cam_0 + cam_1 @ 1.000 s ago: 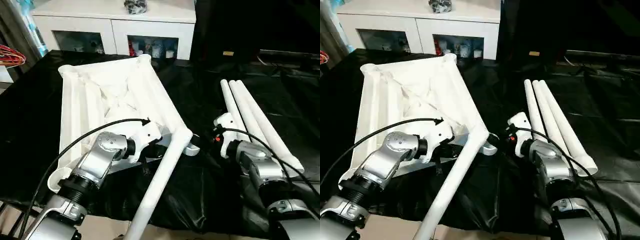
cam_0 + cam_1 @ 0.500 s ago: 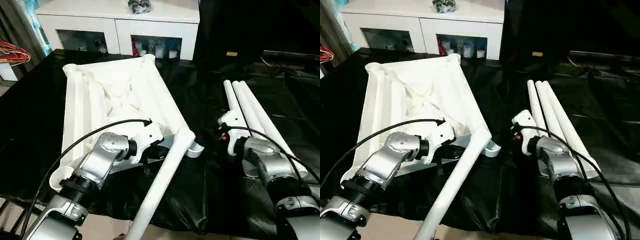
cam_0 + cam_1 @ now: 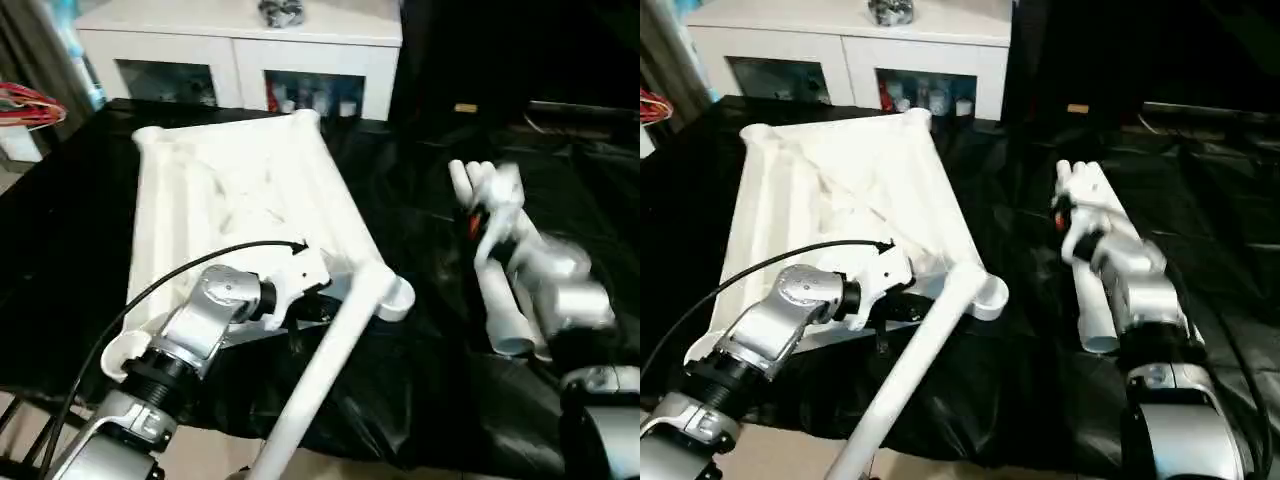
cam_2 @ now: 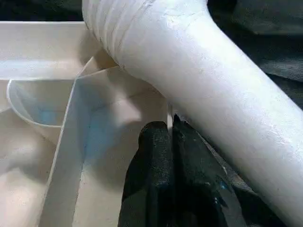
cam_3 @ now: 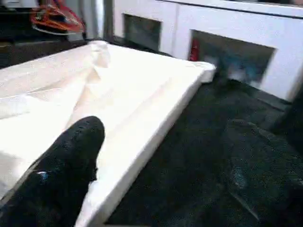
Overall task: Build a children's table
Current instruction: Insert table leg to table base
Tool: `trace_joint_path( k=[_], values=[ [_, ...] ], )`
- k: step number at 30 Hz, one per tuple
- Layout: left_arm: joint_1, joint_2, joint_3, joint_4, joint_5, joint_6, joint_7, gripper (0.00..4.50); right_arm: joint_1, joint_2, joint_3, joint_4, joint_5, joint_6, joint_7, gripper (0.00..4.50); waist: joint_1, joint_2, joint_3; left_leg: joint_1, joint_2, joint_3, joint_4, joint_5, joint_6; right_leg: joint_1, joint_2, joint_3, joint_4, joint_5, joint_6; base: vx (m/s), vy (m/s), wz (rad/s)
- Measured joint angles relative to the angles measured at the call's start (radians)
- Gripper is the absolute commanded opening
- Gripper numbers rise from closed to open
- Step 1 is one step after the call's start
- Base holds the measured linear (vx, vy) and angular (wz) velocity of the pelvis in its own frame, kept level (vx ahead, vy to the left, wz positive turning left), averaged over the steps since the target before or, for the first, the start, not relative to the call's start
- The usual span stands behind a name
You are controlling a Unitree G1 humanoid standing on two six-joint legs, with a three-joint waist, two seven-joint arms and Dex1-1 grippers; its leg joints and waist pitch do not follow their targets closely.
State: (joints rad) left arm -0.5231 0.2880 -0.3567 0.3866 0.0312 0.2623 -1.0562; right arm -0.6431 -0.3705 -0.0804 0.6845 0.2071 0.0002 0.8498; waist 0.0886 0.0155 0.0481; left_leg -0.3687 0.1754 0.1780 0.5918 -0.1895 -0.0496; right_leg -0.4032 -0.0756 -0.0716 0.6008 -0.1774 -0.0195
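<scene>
The white table top (image 3: 230,200) lies upside down on the black cloth, ribbed underside up. One leg (image 3: 330,370) lies across its near right corner and points toward me. My left gripper (image 4: 171,130) is shut on a thin rib of the table top right beside that leg. The loose legs (image 3: 1090,310) lie side by side on the cloth to the right. My right gripper (image 3: 1072,205) hovers above their far ends, open and holding nothing; one black finger (image 5: 71,156) shows, with the table top (image 5: 142,104) beyond it.
A white cabinet (image 3: 240,50) with glass-fronted compartments stands behind the table top, a dark object (image 3: 280,12) on it. Red wire hangers (image 3: 30,100) are at the far left. Black cloth (image 3: 420,380) covers the surface between the table top and the loose legs.
My right gripper has risen and moved farther out over the loose legs. The left gripper keeps its pinch. The camera has shifted slightly.
</scene>
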Motion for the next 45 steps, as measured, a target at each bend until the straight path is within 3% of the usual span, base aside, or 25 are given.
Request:
trace_joint_path(
  k=[4,11,19,27,45],
  values=[
    [0.000,0.000,-0.001,0.000,0.000,-0.002,0.000,0.00,0.025,-0.021,0.035,-0.067,-0.001,-0.002,0.075,4.41,0.002,0.000,0.000,0.000,0.000,0.000,0.000,0.000,0.000,0.000,0.000,0.000,0.000,0.000,0.000,0.000,0.000,0.00],
    [0.000,0.005,-0.003,0.000,-0.001,-0.002,-0.003,0.00,0.094,-0.124,0.151,-0.266,-0.009,0.000,0.282,4.41,0.001,0.000,0.000,0.000,0.000,0.000,0.000,0.000,0.000,0.000,0.000,0.000,0.000,0.000,0.000,0.000,0.000,0.00],
    [0.000,0.004,-0.005,0.000,-0.003,-0.004,-0.008,0.00,0.128,-0.189,0.257,-0.396,-0.083,-0.030,0.376,4.41,0.002,0.000,0.000,0.000,0.000,0.000,0.000,0.000,0.001,0.000,0.000,0.000,0.000,0.000,0.000,0.000,0.000,0.00],
    [0.000,0.005,-0.005,0.001,-0.003,-0.004,-0.008,0.00,0.113,-0.196,0.347,-0.375,-0.184,-0.137,0.394,4.41,0.001,0.000,0.000,0.000,0.000,0.000,0.000,0.000,0.001,0.000,0.000,0.000,0.000,0.000,0.000,0.000,0.000,0.00],
    [0.000,0.011,-0.006,0.001,-0.006,-0.004,-0.008,0.00,0.073,-0.186,0.484,-0.355,-0.304,-0.304,0.435,4.41,0.000,-0.001,0.000,0.001,0.000,0.000,0.001,0.000,0.001,0.000,0.000,0.000,0.002,0.000,0.000,0.000,0.000,0.00]
  ],
)
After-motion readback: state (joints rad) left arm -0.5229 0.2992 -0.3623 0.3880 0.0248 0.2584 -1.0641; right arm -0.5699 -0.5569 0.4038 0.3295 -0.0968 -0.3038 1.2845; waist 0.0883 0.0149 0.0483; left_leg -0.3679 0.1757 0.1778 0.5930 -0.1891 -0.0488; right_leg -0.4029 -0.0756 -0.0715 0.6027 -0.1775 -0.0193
